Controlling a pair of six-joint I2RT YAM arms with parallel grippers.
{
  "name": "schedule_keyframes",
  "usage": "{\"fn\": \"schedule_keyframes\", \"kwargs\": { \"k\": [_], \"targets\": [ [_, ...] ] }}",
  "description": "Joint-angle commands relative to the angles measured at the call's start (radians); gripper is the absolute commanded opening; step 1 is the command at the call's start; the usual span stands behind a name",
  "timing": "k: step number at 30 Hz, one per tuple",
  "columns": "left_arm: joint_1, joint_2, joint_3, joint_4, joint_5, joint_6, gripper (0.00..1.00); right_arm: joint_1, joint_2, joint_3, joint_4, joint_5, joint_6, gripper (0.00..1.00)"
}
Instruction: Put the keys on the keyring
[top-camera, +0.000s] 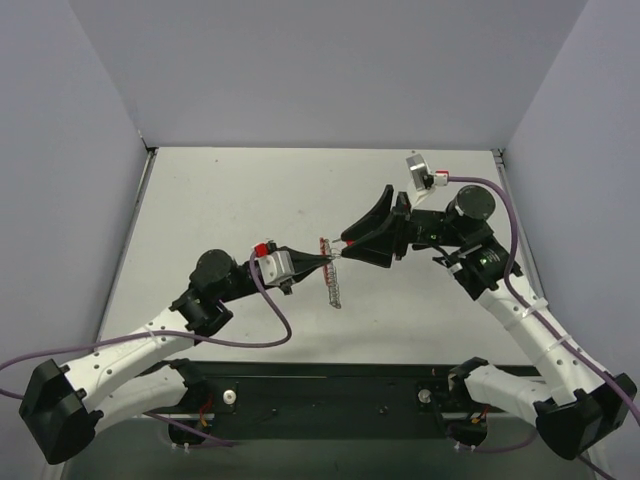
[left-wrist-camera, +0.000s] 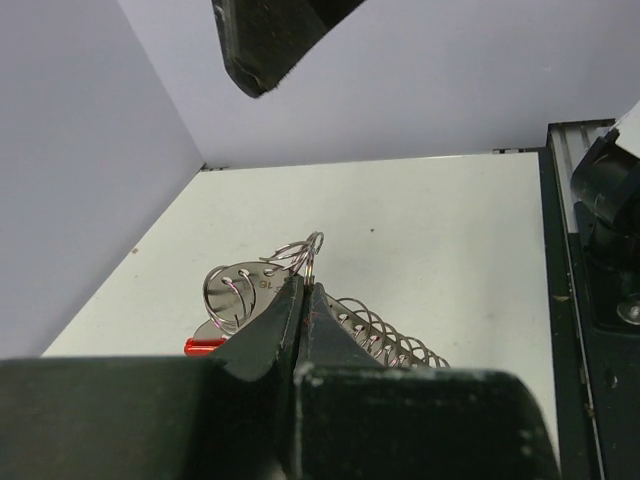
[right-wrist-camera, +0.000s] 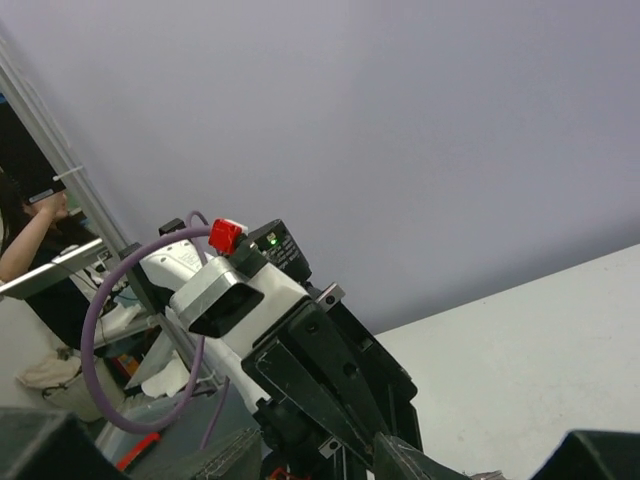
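Left jaws pinch the keyring, right jaws just beside.

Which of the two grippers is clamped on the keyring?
The left gripper, its jaws pinched shut on the keyring; the right gripper points at it from the opposite side.

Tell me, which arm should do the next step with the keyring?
Right. The left tool is shut on the keyring, so it should just hold steady. The right tool points its tips at the ring, with a red bit there, maybe the key.
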Motion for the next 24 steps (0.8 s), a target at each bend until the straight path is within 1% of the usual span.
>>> {"fn": "schedule_keyframes", "kwargs": {
  "k": [1, 3, 6, 7, 10, 11, 14, 16, 19, 24],
  "targets": [
    [-0.01, 0.003, -0.04, 0.203, -0.021, 0.095, 0.0, -0.022, 0.021, 0.014, 0.123, -0.053, 0.018, 0.47],
    [-0.025, -0.002, -0.073, 0.248, -0.033, 0.133, 0.0, -0.033, 0.032, 0.009, 0.148, -0.059, 0.036, 0.47],
    [-0.042, -0.01, -0.142, 0.365, -0.05, 0.205, 0.0, -0.051, 0.041, -0.007, 0.194, -0.065, 0.07, 0.47],
    [-0.05, -0.013, -0.157, 0.409, -0.047, 0.246, 0.0, -0.054, 0.046, -0.018, 0.208, -0.069, 0.084, 0.47],
    [-0.062, -0.022, -0.205, 0.463, -0.019, 0.308, 0.0, -0.074, 0.058, -0.038, 0.301, -0.077, 0.139, 0.46],
    [-0.065, -0.025, -0.223, 0.478, 0.023, 0.322, 0.0, -0.079, 0.065, -0.044, 0.326, -0.085, 0.156, 0.46],
    [-0.065, -0.03, -0.261, 0.521, 0.135, 0.435, 0.0, -0.098, 0.084, -0.063, 0.43, -0.1, 0.237, 0.45],
    [-0.064, -0.033, -0.28, 0.565, 0.179, 0.494, 0.0, -0.109, 0.093, -0.07, 0.503, -0.105, 0.294, 0.44],
    [-0.064, -0.033, -0.306, 0.645, 0.232, 0.503, 0.0, -0.124, 0.11, -0.083, 0.588, -0.119, 0.358, 0.43],
    [-0.067, -0.019, -0.315, 0.73, 0.314, 0.509, 0.0, -0.141, 0.113, -0.093, 0.619, -0.125, 0.38, 0.42]
  ]
}}
